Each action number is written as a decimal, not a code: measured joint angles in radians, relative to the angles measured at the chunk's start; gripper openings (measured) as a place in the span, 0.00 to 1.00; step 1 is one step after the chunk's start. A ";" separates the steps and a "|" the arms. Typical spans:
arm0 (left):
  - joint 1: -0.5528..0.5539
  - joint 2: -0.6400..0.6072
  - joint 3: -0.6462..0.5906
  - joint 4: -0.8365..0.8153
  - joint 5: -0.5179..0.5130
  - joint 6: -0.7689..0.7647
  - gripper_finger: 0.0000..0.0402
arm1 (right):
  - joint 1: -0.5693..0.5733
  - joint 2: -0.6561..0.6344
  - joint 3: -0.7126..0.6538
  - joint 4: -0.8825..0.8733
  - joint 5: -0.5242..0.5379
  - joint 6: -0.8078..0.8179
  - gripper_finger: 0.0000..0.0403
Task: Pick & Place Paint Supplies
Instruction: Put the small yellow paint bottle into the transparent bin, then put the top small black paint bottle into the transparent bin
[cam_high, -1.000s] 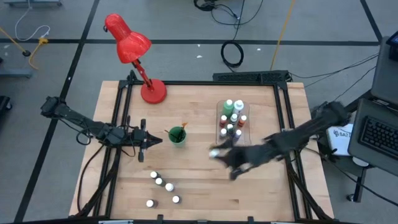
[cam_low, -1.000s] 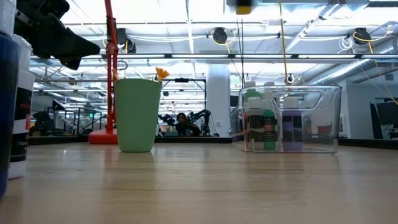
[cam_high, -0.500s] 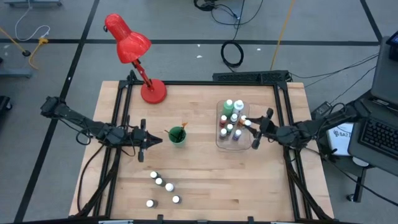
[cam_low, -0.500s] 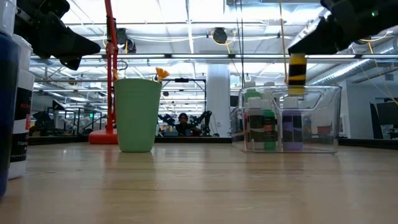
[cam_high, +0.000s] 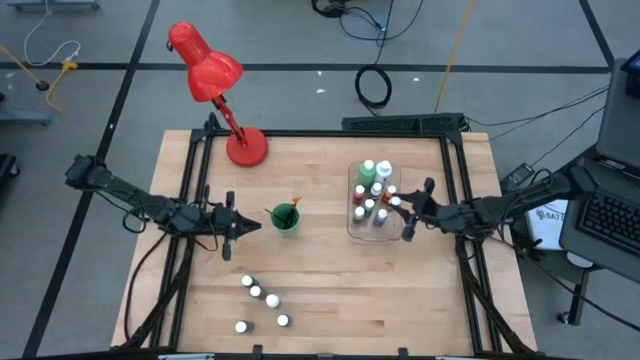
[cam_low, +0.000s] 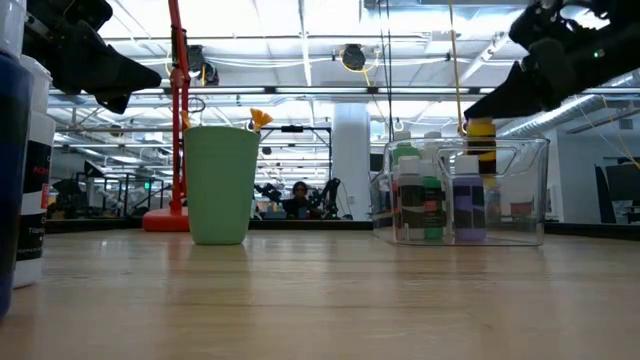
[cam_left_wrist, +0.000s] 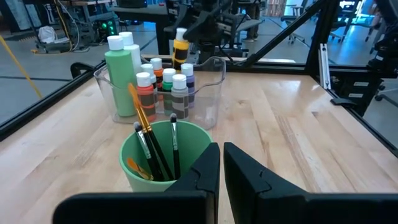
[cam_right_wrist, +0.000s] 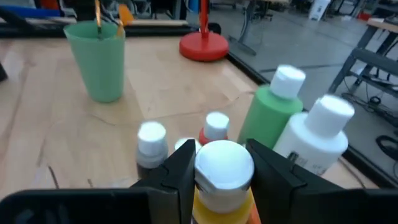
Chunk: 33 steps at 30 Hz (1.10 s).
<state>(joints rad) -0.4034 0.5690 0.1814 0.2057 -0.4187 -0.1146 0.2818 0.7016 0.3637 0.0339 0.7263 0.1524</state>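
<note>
Yellow bottle (cam_right_wrist: 222, 177) is clamped by the right gripper (cam_high: 408, 212) over the nearly filled tray (cam_high: 352, 230), while five bottles (cam_high: 262, 302) are left beside the closed left gripper (cam_high: 243, 228).

Yellow bottle (cam_right_wrist: 222, 186) (white-capped), green cup (cam_high: 285, 219), red lamp (cam_high: 213, 82), clear tray (cam_low: 520, 160).

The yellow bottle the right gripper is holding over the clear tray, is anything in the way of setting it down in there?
Partly. The right gripper holds the yellow bottle above the clear tray's right part. Bottles already stand in the tray, including a purple-labelled bottle almost directly beneath. It needs a free gap among them; whether one lies straight below I cannot tell.
</note>
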 joint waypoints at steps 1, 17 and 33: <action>0.000 0.000 0.000 0.000 0.000 0.000 0.06 | -0.003 0.005 -0.003 -0.002 -0.005 0.008 0.27; 0.000 0.000 0.000 0.000 0.001 0.001 0.06 | -0.112 0.066 -0.206 0.301 -0.079 0.068 0.27; 0.000 0.000 0.000 0.000 0.002 0.001 0.06 | -0.145 0.068 -0.214 0.391 -0.074 0.012 0.53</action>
<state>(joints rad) -0.4034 0.5692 0.1814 0.2054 -0.4171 -0.1141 0.1364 0.7693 0.1493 0.4248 0.6525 0.1642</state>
